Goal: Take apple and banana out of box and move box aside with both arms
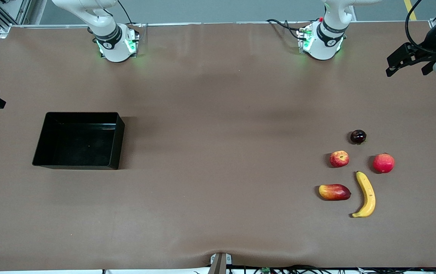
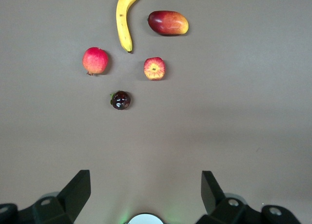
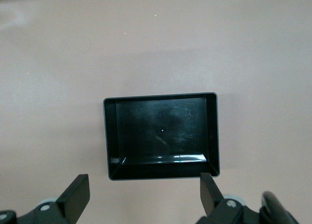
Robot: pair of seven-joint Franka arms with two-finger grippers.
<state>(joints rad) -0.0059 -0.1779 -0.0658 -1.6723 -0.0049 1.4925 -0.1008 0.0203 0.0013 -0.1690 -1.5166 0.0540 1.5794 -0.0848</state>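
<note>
On the brown desk, closest to the front camera at the left arm's end, lies the banana, long and curved, its stem end pointing toward the camera. Just beside it, toward the right arm's end, rests an oval red-yellow mango. A little farther from the camera sits the small red apple with its yellow patch, and level with it, toward the left arm's end, a larger pinkish-red round fruit. Farther still is a small, dark, glossy fruit. None of the five touch one another.

Well apart from them, toward the right arm's end, the black box sits flat on the desk, with nothing in it.

The left tool hangs in the air at the left arm's edge of the desk, its fingers spread wide, holding nothing; its wrist view looks down on all five fruits. The right tool barely shows in the front view, at the right arm's edge of the desk, also up off the surface; its fingers stand wide apart and hold nothing, with the box in sight below its camera.
</note>
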